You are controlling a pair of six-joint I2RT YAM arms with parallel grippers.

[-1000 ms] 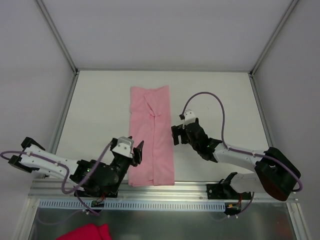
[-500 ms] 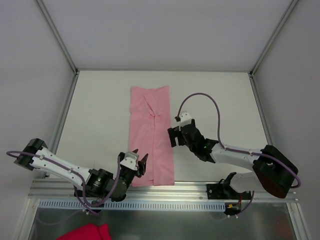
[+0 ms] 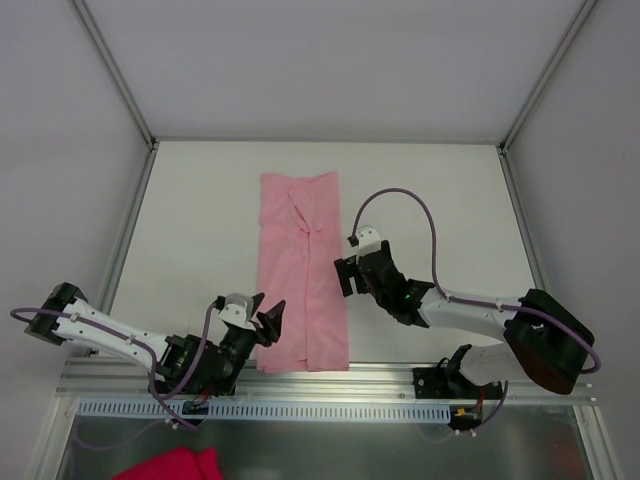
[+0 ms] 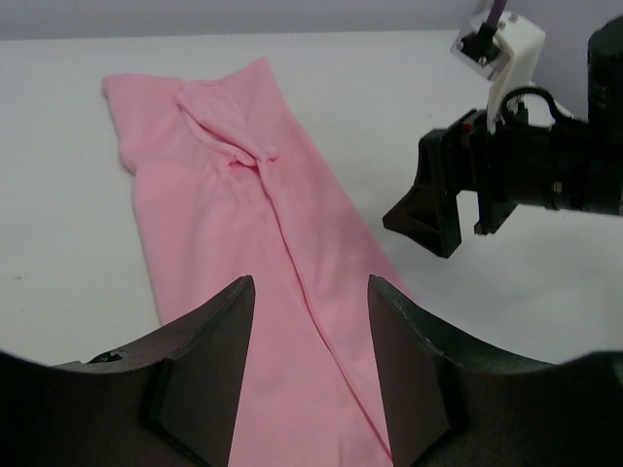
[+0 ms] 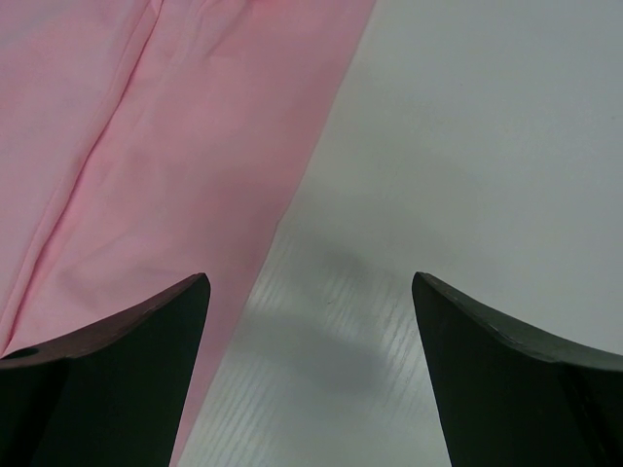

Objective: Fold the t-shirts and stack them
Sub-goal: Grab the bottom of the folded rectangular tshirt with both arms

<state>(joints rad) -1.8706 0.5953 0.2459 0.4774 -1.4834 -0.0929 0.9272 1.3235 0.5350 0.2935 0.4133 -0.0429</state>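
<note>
Left tool (image 3: 268,312) lower, t-shirt (image 3: 305,260) edge part-hidden

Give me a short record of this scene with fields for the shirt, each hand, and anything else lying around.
t-shirt: pale pink, folded into a long narrow strip, lying flat
table: white, holds the shirt alone
left hand: open, holding nothing, at the strip's near left corner
right hand: open, holding nothing, jaws straddling the strip's right edge about midway along
magenta cloth: below the table's near edge, cut off by the frame
fold status: sides folded in, lengthwise fold not yet done
</note>
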